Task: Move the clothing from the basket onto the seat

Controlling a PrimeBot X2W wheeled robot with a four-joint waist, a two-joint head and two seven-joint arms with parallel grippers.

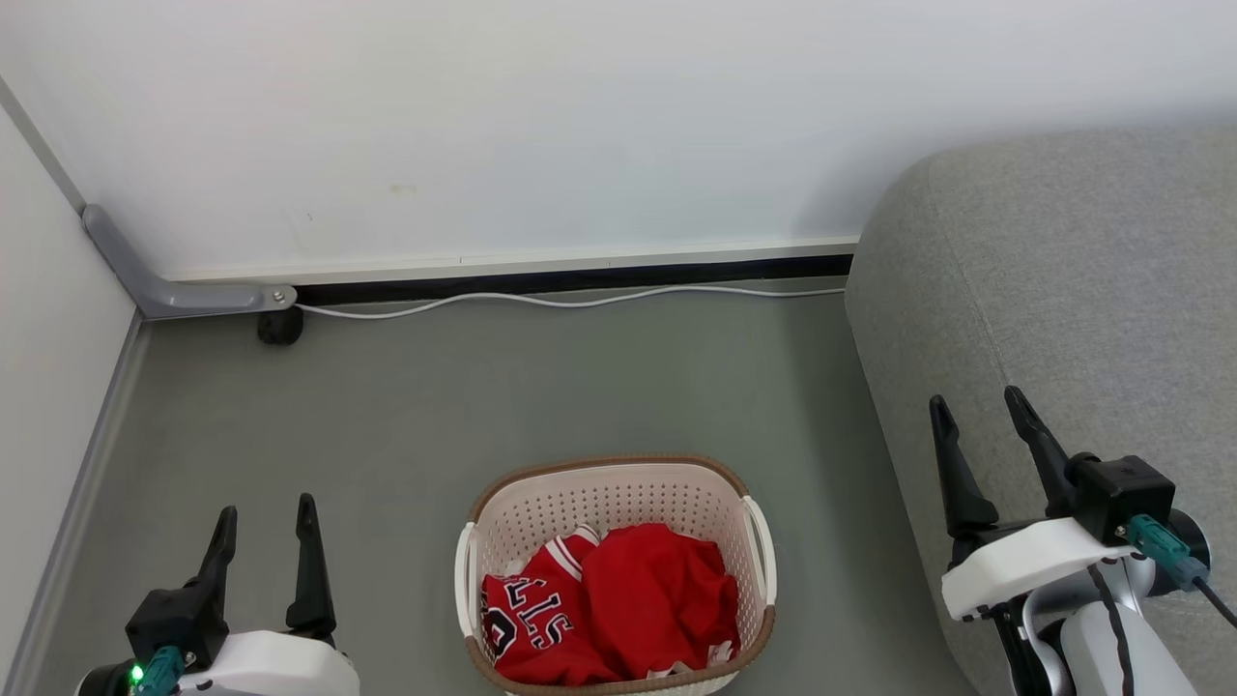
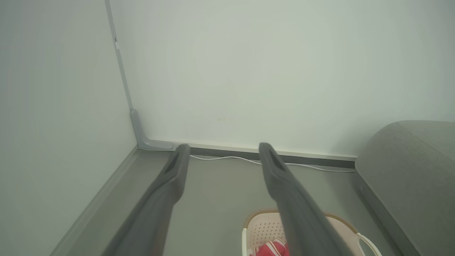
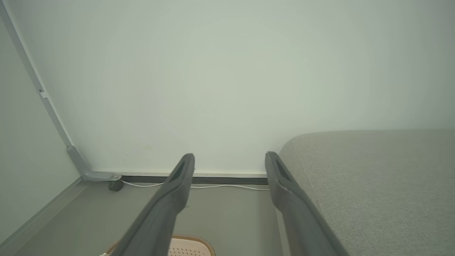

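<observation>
two claws spread, empty: left claw (image 1: pixel 267 507), right claw (image 1: pixel 974 396); red clothing (image 1: pixel 657 590) in basket (image 1: pixel 618 498) between them, untouched.

This looks like a living-room corner mocked up in a test space more than a lived-in home. A big grey sofa (image 1: pixel 1063 319) stands on the right, and a laundry basket (image 1: pixel 609 465) of red clothing (image 1: pixel 657 599) sits on the near part of a plain grey floor (image 1: pixel 483 387). The far wall (image 1: pixel 580 126) and the left wall (image 1: pixel 48 290) are white panels, joined at the foot by a grey metal bracket (image 1: pixel 184 295) with a small black wheel or foot (image 1: pixel 280 329) at its end. A white cable (image 1: pixel 580 301) lies loose along the far skirting.
</observation>
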